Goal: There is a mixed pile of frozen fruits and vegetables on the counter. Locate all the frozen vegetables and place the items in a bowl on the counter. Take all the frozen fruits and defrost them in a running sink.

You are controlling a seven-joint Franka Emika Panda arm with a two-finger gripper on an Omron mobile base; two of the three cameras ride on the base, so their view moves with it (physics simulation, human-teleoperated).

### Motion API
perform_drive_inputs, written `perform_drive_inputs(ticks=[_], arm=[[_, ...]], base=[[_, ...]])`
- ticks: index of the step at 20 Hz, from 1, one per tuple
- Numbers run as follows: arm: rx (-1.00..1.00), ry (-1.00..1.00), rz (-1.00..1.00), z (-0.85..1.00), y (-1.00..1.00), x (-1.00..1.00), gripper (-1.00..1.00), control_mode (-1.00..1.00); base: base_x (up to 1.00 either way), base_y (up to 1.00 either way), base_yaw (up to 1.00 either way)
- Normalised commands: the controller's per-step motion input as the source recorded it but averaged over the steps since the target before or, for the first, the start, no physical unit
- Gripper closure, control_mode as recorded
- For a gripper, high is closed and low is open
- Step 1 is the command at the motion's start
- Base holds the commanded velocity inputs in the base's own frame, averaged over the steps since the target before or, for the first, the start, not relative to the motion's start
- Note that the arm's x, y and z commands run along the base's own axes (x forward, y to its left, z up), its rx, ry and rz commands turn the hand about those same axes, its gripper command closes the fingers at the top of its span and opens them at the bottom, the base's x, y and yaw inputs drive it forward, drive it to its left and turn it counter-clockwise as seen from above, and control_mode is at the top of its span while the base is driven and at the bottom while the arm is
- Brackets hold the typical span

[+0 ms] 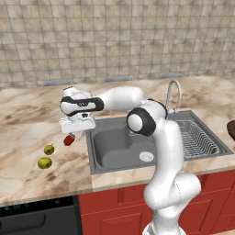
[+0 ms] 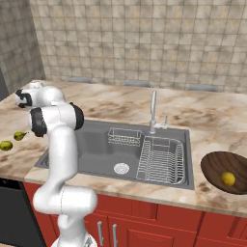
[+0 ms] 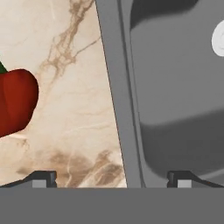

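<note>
My gripper (image 1: pixel 75 133) hangs open just above the counter (image 1: pixel 27 124), at the sink's (image 1: pixel 114 147) left rim. The glossy red vegetable (image 1: pixel 69 140) lies on the stone right by it. In the hand view the red vegetable (image 3: pixel 15 107) sits left of and outside the wide-apart fingertips (image 3: pixel 43 178), which straddle the sink (image 3: pixel 175 109) rim. Two yellow-green fruits (image 1: pixel 49 149) (image 1: pixel 44 162) lie further left, also seen as small fruits (image 2: pixel 19 136) (image 2: pixel 6 145) in the right base view. The dark brown bowl (image 2: pixel 212 166) at the far right holds the yellow-orange fruit (image 2: pixel 228 179).
A curved chrome faucet (image 2: pixel 153 111) stands behind the basin. A wire rack (image 2: pixel 161 159) lies in the sink's right half and a small wire basket (image 2: pixel 124 136) at its back. My arm stretches over the sink's left part. Red cabinet fronts (image 1: pixel 114 206) run below.
</note>
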Motion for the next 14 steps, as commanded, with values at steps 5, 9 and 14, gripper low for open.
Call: perform_drive_inputs(ticks=[5, 9, 14], arm=[[-0.01, 0.01, -0.15, -0.25, 0.45, 0.11, -1.0, -1.0], [0.02, 0.0, -0.2, -0.31, 0.04, 0.2, -1.0, -1.0], [0.05, -0.17, -0.21, -0.13, 0.14, 0.21, -1.0, -1.0]], base=[[0.0, 0.0, 0.0], [0.0, 0.0, 0.0], [0.0, 0.0, 0.0]])
